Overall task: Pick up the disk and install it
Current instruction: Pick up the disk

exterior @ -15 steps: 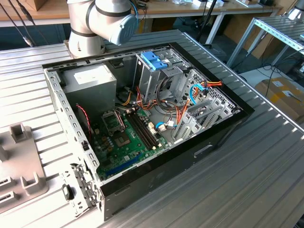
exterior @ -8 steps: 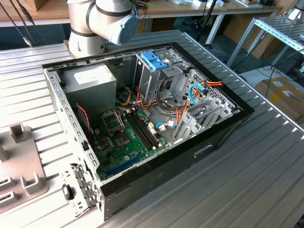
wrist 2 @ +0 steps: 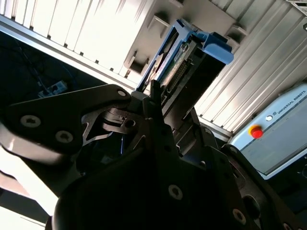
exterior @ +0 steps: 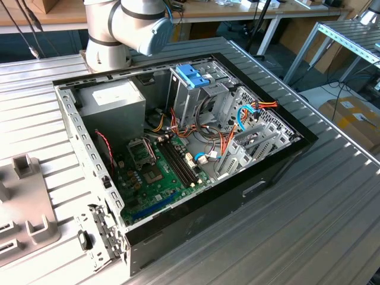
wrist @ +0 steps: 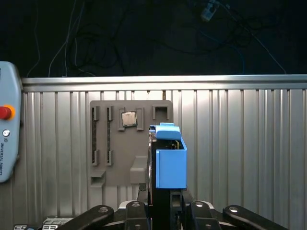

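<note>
Disk [wrist: 171, 160] is edge-on in the first wrist view, blue rail toward the cam, clamped at its near end by gripper [wrist: 164, 196], jaws narrow, closed on it. Beneath: grey fixture plate [wrist: 122, 153] on ribbed table [wrist: 240, 143]; table edge runs just past the plate, dark floor beyond. Ext. view: PC case [exterior: 208, 208] lies open side up, drive cage [exterior: 185, 98] inside w/ blue top.

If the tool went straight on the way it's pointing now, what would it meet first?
Likely the grey fixture plate on the ribbed metal table. The tool is shut on the disk, whose blue end leads, so the disk would touch the plate first; depth is unclear.
</note>
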`<state>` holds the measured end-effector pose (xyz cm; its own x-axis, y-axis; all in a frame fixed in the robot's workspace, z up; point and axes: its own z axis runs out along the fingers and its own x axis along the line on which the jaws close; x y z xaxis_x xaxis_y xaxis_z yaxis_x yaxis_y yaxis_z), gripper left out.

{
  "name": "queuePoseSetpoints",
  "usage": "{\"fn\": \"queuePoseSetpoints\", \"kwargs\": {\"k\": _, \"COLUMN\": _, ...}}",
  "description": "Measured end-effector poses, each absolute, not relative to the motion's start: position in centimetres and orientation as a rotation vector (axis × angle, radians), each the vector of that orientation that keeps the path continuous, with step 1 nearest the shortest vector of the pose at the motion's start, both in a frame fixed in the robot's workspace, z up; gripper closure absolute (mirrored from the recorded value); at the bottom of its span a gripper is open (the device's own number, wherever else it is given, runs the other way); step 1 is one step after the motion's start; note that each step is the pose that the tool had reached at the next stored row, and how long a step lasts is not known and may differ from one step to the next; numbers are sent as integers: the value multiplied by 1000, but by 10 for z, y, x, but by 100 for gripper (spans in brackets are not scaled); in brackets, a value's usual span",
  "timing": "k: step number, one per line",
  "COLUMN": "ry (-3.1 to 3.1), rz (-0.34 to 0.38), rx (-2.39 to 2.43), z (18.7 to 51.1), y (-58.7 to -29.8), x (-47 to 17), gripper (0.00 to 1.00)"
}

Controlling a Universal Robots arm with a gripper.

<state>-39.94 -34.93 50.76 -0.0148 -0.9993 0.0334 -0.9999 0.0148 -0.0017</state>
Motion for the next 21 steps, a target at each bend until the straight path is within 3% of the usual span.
{"fn": "queuePoseSetpoints", "kwargs": {"k": 21, "ry": -2221, "rz": 38, "rx": 2189, "z": 508, "y": -349, "x": -342, "gripper": 65}}
